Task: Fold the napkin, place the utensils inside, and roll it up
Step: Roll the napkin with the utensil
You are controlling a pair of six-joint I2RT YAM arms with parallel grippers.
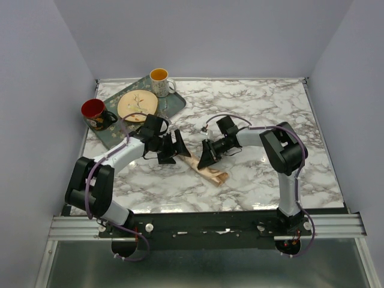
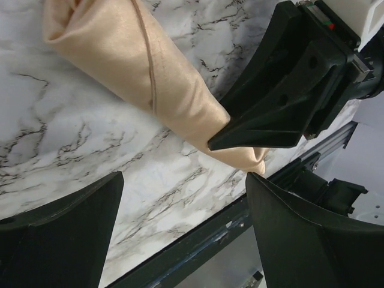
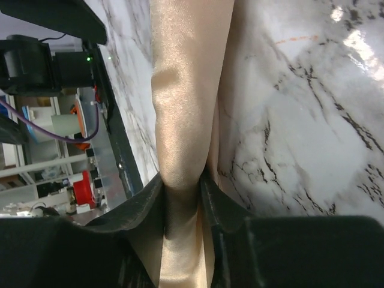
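Found the napkin (image 1: 207, 170) already wound into a slim tapered roll, lying diagonally at centre of the top view on the marble table (image 1: 270, 108), between the two arms. Saw no utensils in any view; presumably wrapped inside, but cannot confirm. Noted the right gripper (image 3: 181, 187) pinching the roll toward its narrow end, with cloth squeezed between the fingers at bottom centre of the right-wrist view. Noted the left gripper (image 2: 183, 180) spread wide near the roll and holding nothing, only bare marble between its fingers. Judged folding, loading and rolling essentially done. Left to do, at most: settle the short loose tail and let go. Logged the tray (image 1: 175, 101) with floral plate (image 1: 137, 105), red mug (image 1: 94, 111) and yellow mug (image 1: 159, 81) at upper left, well apart from the roll.
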